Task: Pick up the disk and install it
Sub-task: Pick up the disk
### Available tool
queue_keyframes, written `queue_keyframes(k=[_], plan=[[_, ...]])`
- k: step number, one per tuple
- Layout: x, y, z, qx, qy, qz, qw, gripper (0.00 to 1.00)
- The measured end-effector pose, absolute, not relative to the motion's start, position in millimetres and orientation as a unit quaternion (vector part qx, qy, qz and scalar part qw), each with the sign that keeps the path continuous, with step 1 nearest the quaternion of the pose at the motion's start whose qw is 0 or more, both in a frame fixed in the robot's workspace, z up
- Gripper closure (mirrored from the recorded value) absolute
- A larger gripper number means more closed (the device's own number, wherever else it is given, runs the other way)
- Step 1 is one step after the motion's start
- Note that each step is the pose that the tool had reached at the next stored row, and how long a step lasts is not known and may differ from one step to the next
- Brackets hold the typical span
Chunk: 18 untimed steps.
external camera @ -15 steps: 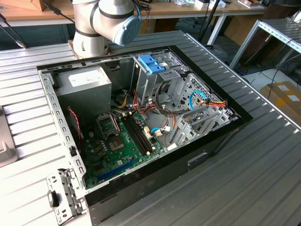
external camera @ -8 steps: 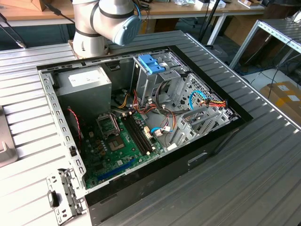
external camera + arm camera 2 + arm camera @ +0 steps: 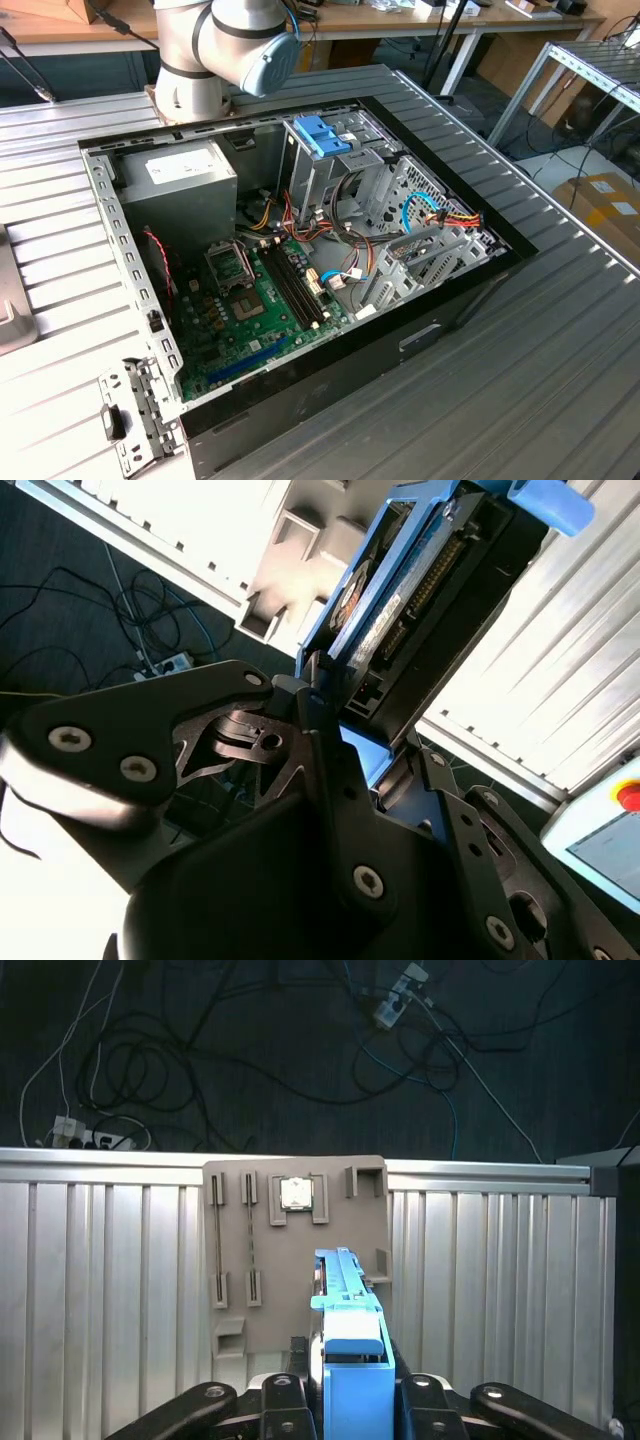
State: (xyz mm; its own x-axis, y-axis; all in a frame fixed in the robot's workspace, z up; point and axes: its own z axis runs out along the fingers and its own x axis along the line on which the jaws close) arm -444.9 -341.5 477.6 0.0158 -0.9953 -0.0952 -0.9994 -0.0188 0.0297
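The disk (image 3: 350,1345) stands on edge between my gripper's (image 3: 350,1400) two black fingers (image 3: 285,1392), with its bright blue rail facing the first wrist camera. The second wrist view shows the disk (image 3: 400,610) edge-on: a silver-grey body with a label and a connector row, framed in blue. There the gripper (image 3: 370,750) is shut on the disk's near end. The disk hangs over a beige parts tray (image 3: 240,1260) on the ribbed metal table. In the exterior view, the open computer case (image 3: 130,330) lies on the table, with its metal drive cage (image 3: 385,195) at the back.
A blue clip (image 3: 325,135) sits on the cage top, and a grey power-supply box (image 3: 180,180) fills the case's back corner. The arm's base (image 3: 220,50) stands behind the case. The tray holds a small chip (image 3: 296,1194). Cables (image 3: 250,1050) lie on the dark floor beyond the table's edge.
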Motion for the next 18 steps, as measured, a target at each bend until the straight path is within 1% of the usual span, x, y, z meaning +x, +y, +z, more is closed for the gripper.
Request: queue_keyframes(k=[18], plan=[[-435.3,-342.9,477.6,-0.712,0.700,0.044,0.023,0.63]])
